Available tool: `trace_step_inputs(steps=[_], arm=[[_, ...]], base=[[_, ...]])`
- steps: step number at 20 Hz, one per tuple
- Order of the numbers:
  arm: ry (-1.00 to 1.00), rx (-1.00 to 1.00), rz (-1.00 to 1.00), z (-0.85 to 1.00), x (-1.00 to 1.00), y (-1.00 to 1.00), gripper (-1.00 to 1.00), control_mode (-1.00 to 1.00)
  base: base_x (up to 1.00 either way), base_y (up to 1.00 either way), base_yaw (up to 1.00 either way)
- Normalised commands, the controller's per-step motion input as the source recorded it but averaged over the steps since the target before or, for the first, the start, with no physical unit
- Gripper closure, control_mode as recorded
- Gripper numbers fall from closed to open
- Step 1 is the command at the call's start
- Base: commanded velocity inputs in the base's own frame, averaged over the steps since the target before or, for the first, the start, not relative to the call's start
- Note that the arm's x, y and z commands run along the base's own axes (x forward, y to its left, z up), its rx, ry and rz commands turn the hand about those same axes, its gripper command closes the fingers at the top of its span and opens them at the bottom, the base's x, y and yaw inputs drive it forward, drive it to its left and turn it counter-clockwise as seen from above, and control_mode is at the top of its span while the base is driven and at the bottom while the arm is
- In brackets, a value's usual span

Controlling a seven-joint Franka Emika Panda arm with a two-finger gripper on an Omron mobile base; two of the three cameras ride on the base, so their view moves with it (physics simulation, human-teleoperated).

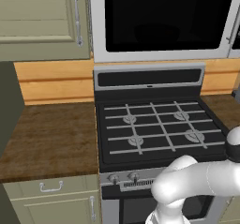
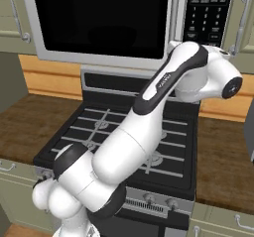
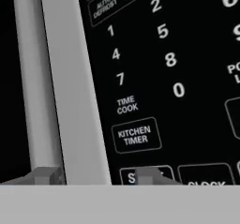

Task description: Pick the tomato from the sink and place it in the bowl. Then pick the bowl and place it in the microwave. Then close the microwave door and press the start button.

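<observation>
step: pressing start | microwave door [image 2: 99, 23] shut | fingers [image 3: 147, 175] half-closed, empty, one tip on start button [image 3: 146, 175] | advice: push straight, gently, avoid clock key [image 3: 206, 175]

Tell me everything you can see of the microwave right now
The microwave is a silver-grey box mounted above the stove, between beige cabinets. Its door is shut, with a large dark glass window and a vertical bar handle along its right edge. Right of the handle sits a black keypad with white digits and buttons reading time cook, kitchen timer and clock. In the hand view one gripper fingertip covers the bottom-row button beside clock, seemingly touching it.
</observation>
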Motion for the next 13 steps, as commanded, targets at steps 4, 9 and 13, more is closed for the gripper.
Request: trace_step_inputs(steps=[4, 9, 13], arm=[[0.01, 0.0, 0.0, -0.28, 0.48, 0.0, -1.0, -1.0], [-0.04, 0.0, 0.03, -0.07, -0.13, 0.11, -1.0, -1.0], [-0.04, 0.0, 0.06, -0.04, -0.29, 0.29, -1.0, -1.0]], base=[[0.0, 0.0, 0.0], [0.0, 0.0, 0.0], [0.0, 0.0, 0.0]])
